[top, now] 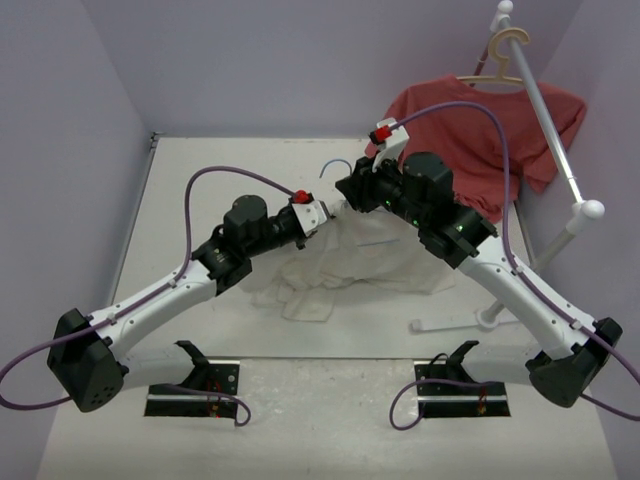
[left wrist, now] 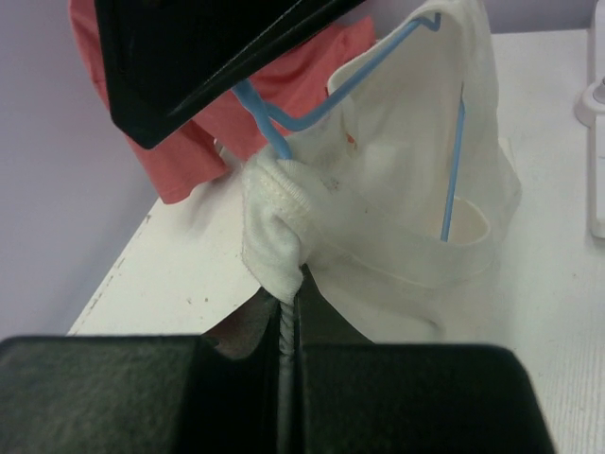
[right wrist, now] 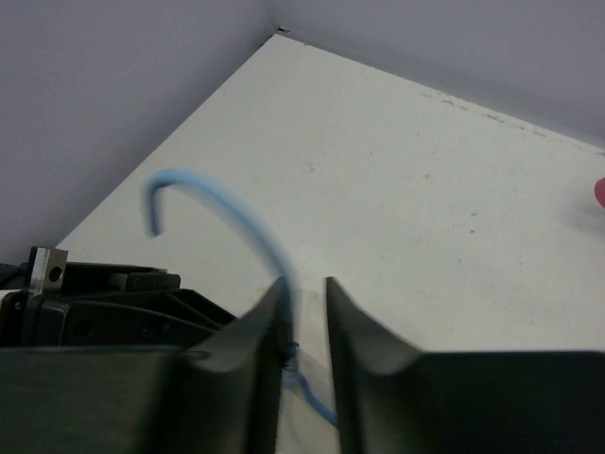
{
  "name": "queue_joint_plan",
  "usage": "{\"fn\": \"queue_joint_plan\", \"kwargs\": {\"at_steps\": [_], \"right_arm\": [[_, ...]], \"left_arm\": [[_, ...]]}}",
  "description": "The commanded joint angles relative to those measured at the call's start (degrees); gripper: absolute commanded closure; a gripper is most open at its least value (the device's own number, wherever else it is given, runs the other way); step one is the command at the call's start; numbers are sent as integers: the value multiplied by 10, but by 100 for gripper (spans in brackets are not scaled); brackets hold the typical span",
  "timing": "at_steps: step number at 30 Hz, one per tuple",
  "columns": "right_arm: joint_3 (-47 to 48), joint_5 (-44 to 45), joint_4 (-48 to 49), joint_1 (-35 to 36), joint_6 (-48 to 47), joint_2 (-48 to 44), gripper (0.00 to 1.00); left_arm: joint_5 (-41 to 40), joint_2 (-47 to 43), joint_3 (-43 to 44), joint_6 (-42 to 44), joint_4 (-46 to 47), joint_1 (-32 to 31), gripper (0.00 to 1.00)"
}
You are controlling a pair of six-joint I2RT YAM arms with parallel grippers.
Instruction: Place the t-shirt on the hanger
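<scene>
The cream-white t-shirt (top: 350,255) lies bunched on the table between the two arms, and it is draped over the light-blue wire hanger (left wrist: 454,161), whose wire shows through the neck opening. My left gripper (left wrist: 288,293) is shut on a fold of the t-shirt (left wrist: 397,189) at the collar rim. My right gripper (right wrist: 304,288) straddles the hanger's neck just below its hook (right wrist: 217,189); the wire rests against the left finger, with a gap to the other, so the jaws stand open. From above, only the hook (top: 335,163) sticks out past the two grippers.
A red t-shirt (top: 470,130) hangs on a tan wooden hanger (top: 505,50) from a white rack pole (top: 545,110) at the back right. The rack's base (top: 450,322) lies by the right arm. Lilac walls close the table's left, back and right sides.
</scene>
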Motion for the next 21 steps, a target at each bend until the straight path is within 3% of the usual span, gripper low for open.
{"fn": "queue_joint_plan", "kwargs": {"at_steps": [1, 3, 6, 7, 8, 10, 11, 13, 16, 21], "right_arm": [[15, 38, 45, 2, 2, 5, 100], [5, 44, 61, 4, 1, -3, 100], [-15, 67, 83, 5, -2, -21, 100], [-21, 76, 88, 5, -4, -26, 100], [-29, 83, 93, 5, -13, -36, 100], [-34, 91, 93, 5, -18, -44, 100], [-37, 97, 93, 5, -19, -50, 100], [-44, 110, 92, 3, -30, -60, 100], [-49, 113, 88, -4, -38, -74, 100], [-55, 91, 84, -27, -29, -115, 100]], "left_arm": [[8, -8, 34, -20, 35, 4, 100], [-3, -2, 39, -24, 22, 4, 100], [-44, 6, 49, -48, 3, 4, 92], [-61, 7, 52, -59, -4, 4, 82], [-96, 2, 45, -86, -10, 4, 57], [-114, -12, 27, -99, -2, 4, 40], [-125, -21, 18, -113, 7, 4, 17], [-171, -55, -8, -128, 11, 4, 1], [-265, -117, -40, -145, 9, 5, 0], [-298, -215, -93, -162, 4, 9, 0]]}}
